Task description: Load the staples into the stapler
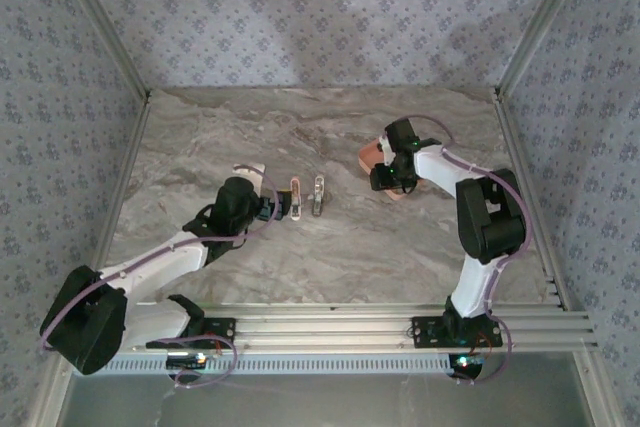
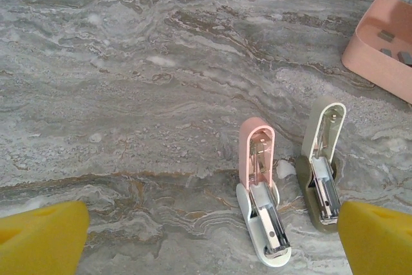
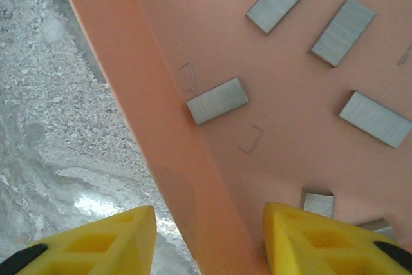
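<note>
The left end effector (image 2: 212, 239) gaped, tips cropped. The right end effector (image 3: 211, 214) straddled the wall of the shallow salmon-pink tray (image 3: 122, 62), grip unclear, half-hiding some grey metal staples (image 3: 217, 100).

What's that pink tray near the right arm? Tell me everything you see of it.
The pink tray is shallow, rectangular with rounded corners, salmon-coloured, matte and plastic-looking. It sits flat on the marbled table, right of the two opened staplers. Inside lie several small grey staple strips at different angles, plus a couple of loose single staples. The right gripper hangs over it, half open, one finger outside its wall and one inside; contact is unclear.
</note>
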Robot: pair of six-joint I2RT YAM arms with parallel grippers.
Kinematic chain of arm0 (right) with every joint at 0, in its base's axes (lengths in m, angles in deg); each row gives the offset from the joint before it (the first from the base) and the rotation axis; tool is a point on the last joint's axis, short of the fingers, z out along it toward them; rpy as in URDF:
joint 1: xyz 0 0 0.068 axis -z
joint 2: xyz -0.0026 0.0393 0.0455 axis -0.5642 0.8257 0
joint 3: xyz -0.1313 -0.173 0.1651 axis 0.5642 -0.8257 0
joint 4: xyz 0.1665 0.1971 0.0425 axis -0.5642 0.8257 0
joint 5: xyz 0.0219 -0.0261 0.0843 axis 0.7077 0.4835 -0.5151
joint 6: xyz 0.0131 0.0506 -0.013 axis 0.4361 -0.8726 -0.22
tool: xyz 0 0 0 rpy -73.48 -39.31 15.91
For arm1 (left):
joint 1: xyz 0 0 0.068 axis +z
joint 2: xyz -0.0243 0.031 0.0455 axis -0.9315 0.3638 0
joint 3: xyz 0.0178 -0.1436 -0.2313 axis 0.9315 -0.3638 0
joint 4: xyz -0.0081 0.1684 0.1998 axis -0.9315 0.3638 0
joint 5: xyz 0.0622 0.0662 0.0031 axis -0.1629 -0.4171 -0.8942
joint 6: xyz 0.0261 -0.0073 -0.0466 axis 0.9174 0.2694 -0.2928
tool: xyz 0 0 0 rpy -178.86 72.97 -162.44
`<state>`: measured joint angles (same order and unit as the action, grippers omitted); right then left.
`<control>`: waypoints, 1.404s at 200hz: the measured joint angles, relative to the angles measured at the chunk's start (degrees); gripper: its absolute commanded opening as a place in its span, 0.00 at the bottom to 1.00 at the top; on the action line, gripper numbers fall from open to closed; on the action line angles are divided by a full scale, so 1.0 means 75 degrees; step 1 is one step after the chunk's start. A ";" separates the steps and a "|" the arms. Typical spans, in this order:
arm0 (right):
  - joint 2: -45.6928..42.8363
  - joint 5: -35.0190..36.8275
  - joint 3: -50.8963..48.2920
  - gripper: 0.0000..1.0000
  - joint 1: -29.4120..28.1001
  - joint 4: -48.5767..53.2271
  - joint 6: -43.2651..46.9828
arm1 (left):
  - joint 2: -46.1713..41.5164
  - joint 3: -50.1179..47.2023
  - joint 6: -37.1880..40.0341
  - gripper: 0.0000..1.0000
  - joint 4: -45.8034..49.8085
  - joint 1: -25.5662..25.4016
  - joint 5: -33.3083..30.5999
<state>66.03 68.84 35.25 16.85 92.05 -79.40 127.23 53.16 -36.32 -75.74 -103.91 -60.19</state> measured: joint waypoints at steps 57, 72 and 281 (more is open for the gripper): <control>-0.0149 -0.0262 -0.0259 0.42 -0.0169 0.0134 -0.0102 | -0.0009 -0.0003 -0.0003 0.98 -0.0003 0.0000 -0.0044; -0.0379 -0.0294 -0.0562 0.41 -0.0323 0.0224 -0.0192 | -0.0009 -0.0003 0.0000 0.99 -0.0003 0.0000 -0.0044; -0.0965 -0.0291 -0.0023 0.40 0.0353 0.1236 -0.1818 | -0.0009 -0.0227 0.0052 0.98 -0.0402 0.0000 0.0187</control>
<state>58.80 66.66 35.08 19.49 101.31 -93.04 127.16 51.45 -35.93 -78.76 -103.91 -58.79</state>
